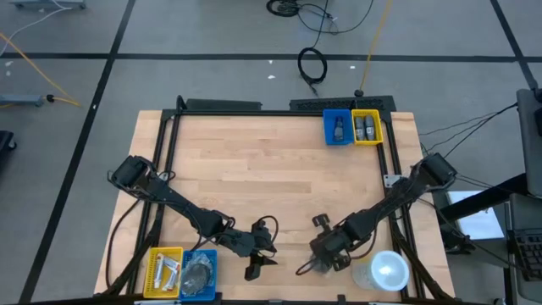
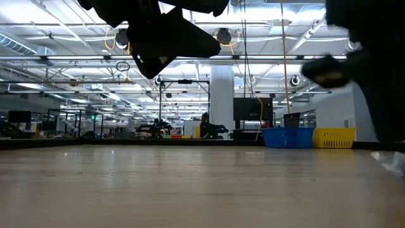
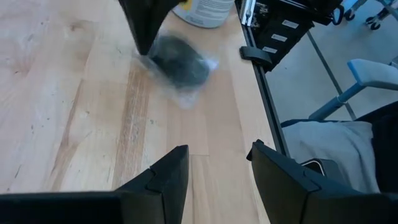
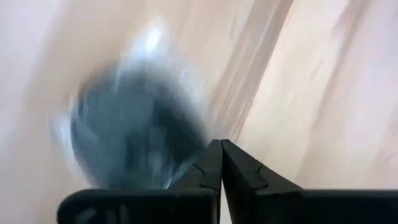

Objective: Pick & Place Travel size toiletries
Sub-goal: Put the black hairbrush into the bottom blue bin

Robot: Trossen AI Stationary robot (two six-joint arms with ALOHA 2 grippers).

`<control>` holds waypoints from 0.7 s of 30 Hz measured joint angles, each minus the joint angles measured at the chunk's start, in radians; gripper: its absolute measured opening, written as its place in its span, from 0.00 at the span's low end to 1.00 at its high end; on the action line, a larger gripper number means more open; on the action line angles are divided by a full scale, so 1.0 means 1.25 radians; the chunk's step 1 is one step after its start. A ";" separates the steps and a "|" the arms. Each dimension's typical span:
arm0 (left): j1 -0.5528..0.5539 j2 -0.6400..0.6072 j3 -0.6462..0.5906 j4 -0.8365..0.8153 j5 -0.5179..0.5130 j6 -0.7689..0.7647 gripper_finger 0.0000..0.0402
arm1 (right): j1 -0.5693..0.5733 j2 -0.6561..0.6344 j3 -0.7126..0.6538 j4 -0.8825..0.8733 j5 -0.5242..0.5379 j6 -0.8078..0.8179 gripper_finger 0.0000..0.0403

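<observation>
high view: wrapped disc (image 1: 306,268) near table edge (image 1: 279,298)

We look straight down on a wooden table (image 1: 271,169): both dark arms reach toward its near edge, blue and yellow bins (image 1: 352,127) at the far side.

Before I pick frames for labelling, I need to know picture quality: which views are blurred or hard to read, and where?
Right wrist view: the wrapped dark disc is smeared, though the right hand shows sharp and shut. Left wrist view: the same disc is softly blurred; the left hand is crisp. Low view: arms are dark silhouettes against bright ceiling lights. High view: evenly lit; the white-lidded cup glares.
</observation>
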 joint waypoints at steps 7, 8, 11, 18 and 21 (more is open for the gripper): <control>0.002 0.000 0.000 0.003 -0.021 0.000 0.43 | 0.001 -0.070 0.027 -0.003 0.056 -0.031 0.00; 0.003 0.000 0.000 0.005 -0.026 0.000 0.43 | 0.001 -0.075 0.028 0.002 0.056 -0.035 0.00; 0.005 0.000 0.000 0.005 -0.028 -0.001 0.43 | 0.000 -0.088 0.029 -0.003 0.055 -0.027 0.00; 0.005 0.000 0.000 0.015 -0.028 -0.001 0.43 | -0.004 -0.053 0.004 0.052 -0.002 0.023 0.05; 0.005 0.000 0.000 0.017 -0.028 0.000 0.43 | -0.007 -0.027 0.002 0.049 -0.031 0.034 0.13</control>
